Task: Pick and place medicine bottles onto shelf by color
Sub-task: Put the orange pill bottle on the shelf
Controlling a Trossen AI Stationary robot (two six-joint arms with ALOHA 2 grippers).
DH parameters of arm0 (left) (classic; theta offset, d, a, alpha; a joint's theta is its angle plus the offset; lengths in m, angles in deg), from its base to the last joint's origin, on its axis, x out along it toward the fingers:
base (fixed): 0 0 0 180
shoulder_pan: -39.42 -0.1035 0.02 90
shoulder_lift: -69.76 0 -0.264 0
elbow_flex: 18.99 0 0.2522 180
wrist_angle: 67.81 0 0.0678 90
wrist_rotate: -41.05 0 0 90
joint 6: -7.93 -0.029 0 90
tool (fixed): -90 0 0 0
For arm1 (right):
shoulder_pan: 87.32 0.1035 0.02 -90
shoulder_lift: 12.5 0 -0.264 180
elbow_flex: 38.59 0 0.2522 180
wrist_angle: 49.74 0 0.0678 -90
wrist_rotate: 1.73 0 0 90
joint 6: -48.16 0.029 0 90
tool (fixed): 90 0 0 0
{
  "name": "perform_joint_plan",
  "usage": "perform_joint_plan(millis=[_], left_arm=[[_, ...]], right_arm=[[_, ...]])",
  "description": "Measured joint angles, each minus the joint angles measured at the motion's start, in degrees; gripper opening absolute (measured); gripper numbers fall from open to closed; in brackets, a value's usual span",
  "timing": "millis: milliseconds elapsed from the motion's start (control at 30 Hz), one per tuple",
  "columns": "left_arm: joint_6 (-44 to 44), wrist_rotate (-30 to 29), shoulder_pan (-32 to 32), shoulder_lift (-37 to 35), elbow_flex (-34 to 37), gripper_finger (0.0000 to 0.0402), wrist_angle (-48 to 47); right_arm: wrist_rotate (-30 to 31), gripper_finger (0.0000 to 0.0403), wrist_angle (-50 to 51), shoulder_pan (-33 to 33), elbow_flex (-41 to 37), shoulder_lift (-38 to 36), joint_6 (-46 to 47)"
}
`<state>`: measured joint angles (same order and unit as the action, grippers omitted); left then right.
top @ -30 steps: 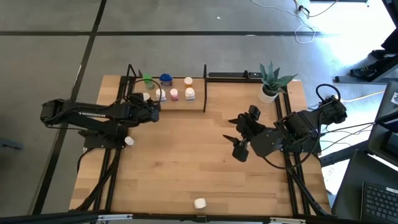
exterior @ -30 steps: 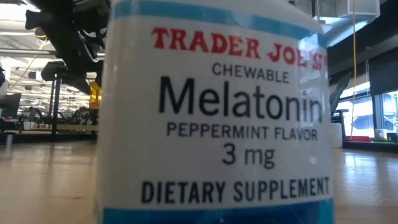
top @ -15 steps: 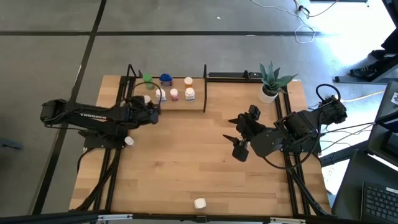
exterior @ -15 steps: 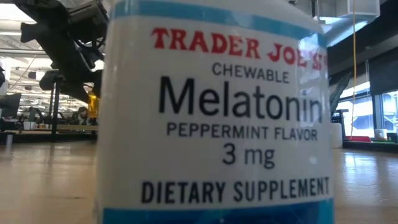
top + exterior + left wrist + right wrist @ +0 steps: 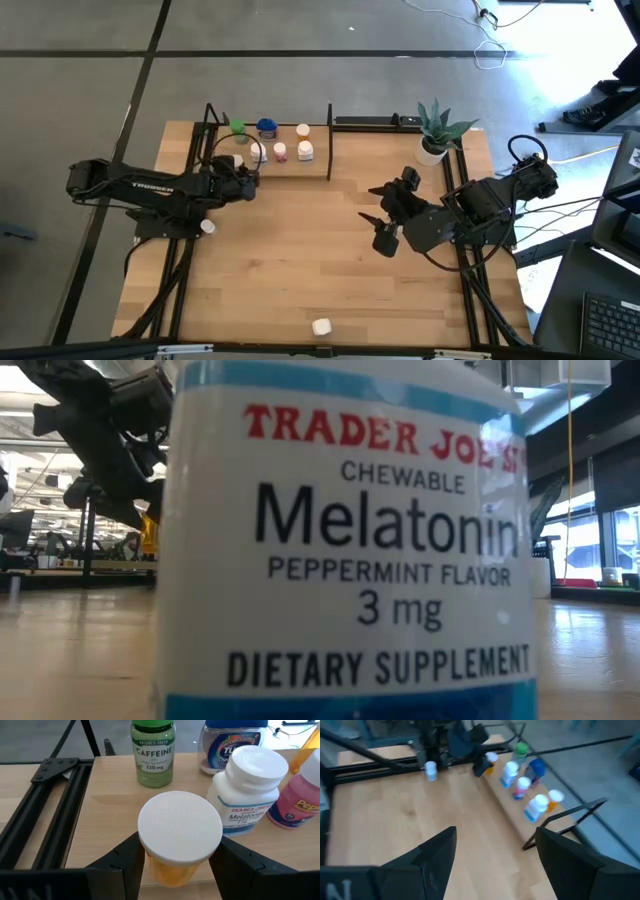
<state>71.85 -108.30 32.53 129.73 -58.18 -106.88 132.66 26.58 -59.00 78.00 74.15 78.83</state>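
Observation:
My left gripper (image 5: 240, 168) is over the left end of the shelf (image 5: 315, 172), shut on an orange medicine bottle with a white cap (image 5: 180, 827). Standing on the shelf board are a green bottle (image 5: 153, 752), a blue one (image 5: 225, 742), a white Melatonin bottle (image 5: 250, 790) and a pink one (image 5: 297, 797). My right gripper (image 5: 385, 222) hangs open above the table's right half, holding nothing. One white bottle (image 5: 350, 540) stands right before the low camera and fills that view. My left gripper pinches the bottle's orange body (image 5: 170, 872) just under the white cap, one finger (image 5: 125, 862) on each side. The fingers come from the table's left, slanting a little downward. The bottle stands about upright; its base is hidden, so whether it touches the shelf I cannot tell.
A white bottle (image 5: 207, 227) stands on the table beside the left arm's base, and another (image 5: 321, 327) near the front edge. A potted plant (image 5: 436, 130) stands at the back right. Black posts (image 5: 329, 140) frame the shelf.
My left gripper has sunk a little toward the shelf board with the orange bottle still in its hold, and its wrist has rolled slightly. My right arm has kept still.

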Motion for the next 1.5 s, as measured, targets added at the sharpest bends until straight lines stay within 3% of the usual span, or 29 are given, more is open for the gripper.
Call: perform_joint_plan(millis=[133, 467, 933, 1067, 1500], left_arm=[[0.39, 0.03, 0.01, 2.41, 0.00, 0.0187, 0.91], [1.90, -0.09, 0.05, 6.03, 0.00, 0.0187, 2.70], [1.94, -1.14, 0.06, 6.04, 0.00, 0.0187, 3.09], [1.94, -1.16, 0.06, 6.04, 0.00, 0.0187, 3.10], [5.07, -1.21, 0.04, 6.04, 0.00, 0.0188, 3.10]], right_arm=[[3.97, 0.0272, 0.01, -0.01, 0.00, 0.79, -1.62], [3.51, 0.0272, -0.18, -0.44, 0.00, 3.02, -4.85], [-14.73, 0.0272, -0.17, -0.46, 0.00, 3.04, -4.85], [-11.27, 0.0272, -0.18, -0.69, 0.00, 3.02, -3.97], [-10.87, 0.0272, -0.17, -1.57, 0.00, 3.02, -3.99]])
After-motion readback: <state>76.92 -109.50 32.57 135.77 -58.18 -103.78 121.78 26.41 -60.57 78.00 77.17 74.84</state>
